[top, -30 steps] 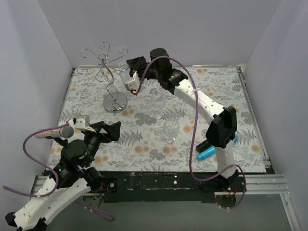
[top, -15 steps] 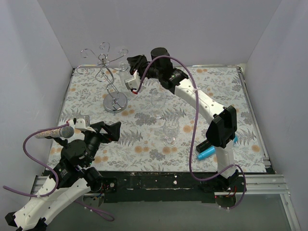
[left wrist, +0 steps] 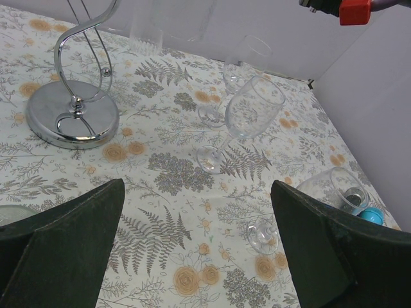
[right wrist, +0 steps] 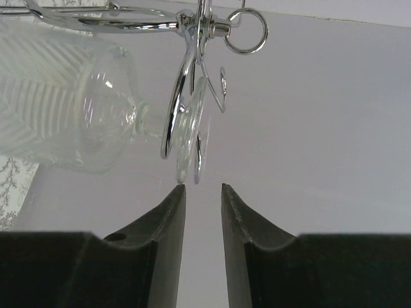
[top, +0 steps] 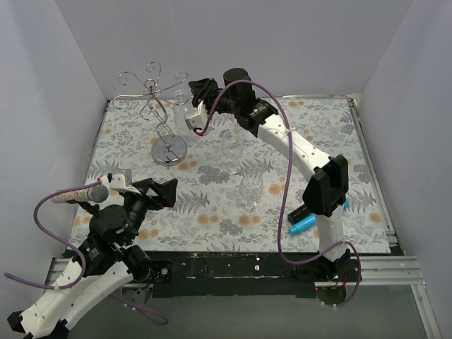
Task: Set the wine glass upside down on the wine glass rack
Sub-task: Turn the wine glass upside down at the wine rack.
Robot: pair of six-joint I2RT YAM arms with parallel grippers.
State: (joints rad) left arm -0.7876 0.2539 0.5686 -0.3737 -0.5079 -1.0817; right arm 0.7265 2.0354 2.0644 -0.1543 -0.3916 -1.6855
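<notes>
The wine glass rack stands at the back left on its round shiny base. A wine glass hangs from one of its curled arms. In the right wrist view the glass has its foot held in the wire loops of the rack. My right gripper is beside that glass; its gripper stands slightly open and empty just below the foot. My left gripper is wide open and empty over the near left cloth, as the left wrist view shows.
Two upright wine glasses stand mid-table, also in the left wrist view. A further glass stands in front of a blue object near the right arm. White walls enclose the flowered cloth.
My right gripper has drawn back slightly to the right, away from the rack. The glass stays hanging on the rack. The left arm has not moved.
</notes>
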